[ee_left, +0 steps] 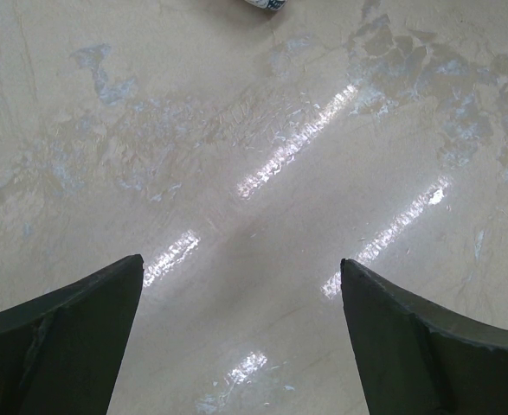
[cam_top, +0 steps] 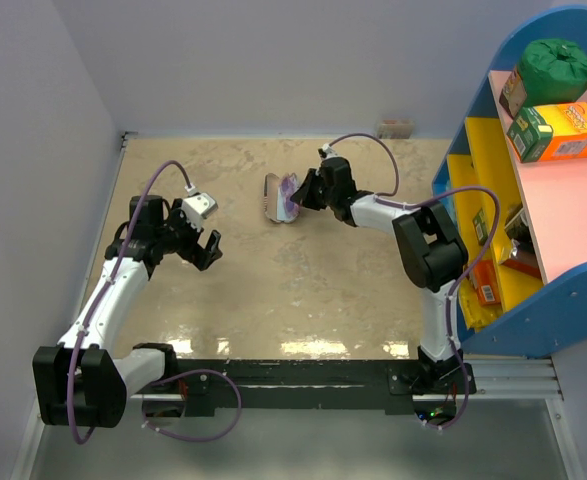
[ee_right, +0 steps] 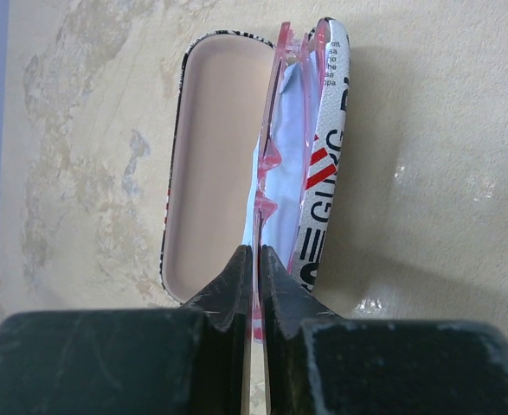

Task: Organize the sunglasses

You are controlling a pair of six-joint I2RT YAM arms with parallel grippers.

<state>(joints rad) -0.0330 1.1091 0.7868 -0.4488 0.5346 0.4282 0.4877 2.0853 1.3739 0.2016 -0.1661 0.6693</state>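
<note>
Right gripper (ee_right: 255,252) pinches shut on the sunglasses (ee_right: 277,147), held on edge inside the open flag-print case (ee_right: 208,164) mid-far on the table (cam_top: 303,290), long axis along the case, pointing away from the fingers, while the left gripper (ee_left: 241,264) hangs wide open and empty, well apart to the near left.

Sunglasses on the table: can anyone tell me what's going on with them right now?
The right tool is shut on the pink sunglasses, holding them edge-on at the open printed case lying on the table. A light blue cloth sits in the case half beside the frame. Whether the sunglasses already rest inside cannot be told. The left tool hangs open over bare table, holding nothing.
</note>
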